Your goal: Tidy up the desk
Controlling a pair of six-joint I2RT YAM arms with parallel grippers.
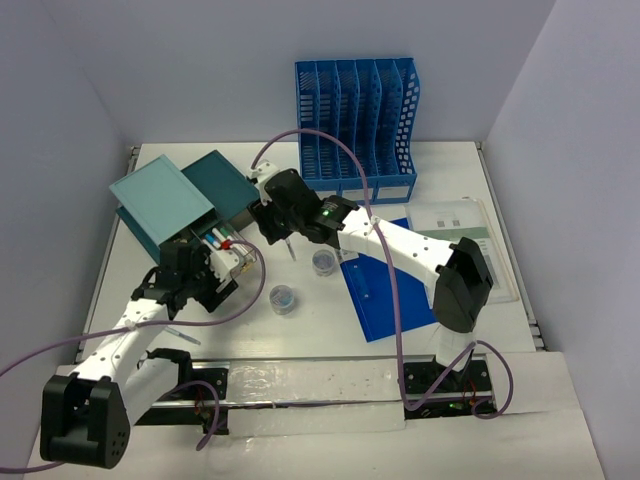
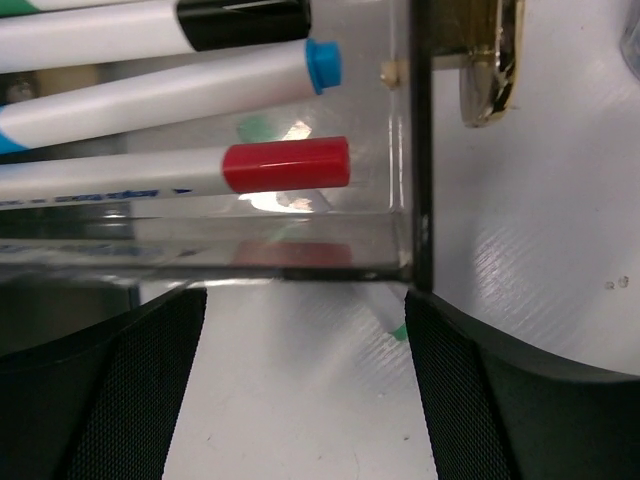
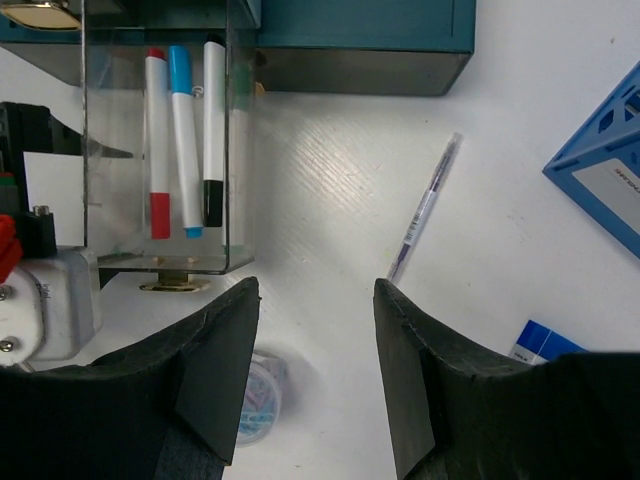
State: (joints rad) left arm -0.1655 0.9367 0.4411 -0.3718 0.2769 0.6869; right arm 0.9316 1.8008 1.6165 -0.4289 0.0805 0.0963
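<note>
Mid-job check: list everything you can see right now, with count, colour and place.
desk: one, white, under everything
file rack: one, blue, back centre
boxes: two, light and dark teal, back left
clear case: one, in front of the boxes
markers: four, red, blue, black and green caps, inside the case
pens: at least two, clear, on either side of the case
round containers: two, bluish, centre
folder: one, blue, right of centre
paper sheet: one, pale, right side
left gripper: open, at the case
right gripper: open, empty
</note>
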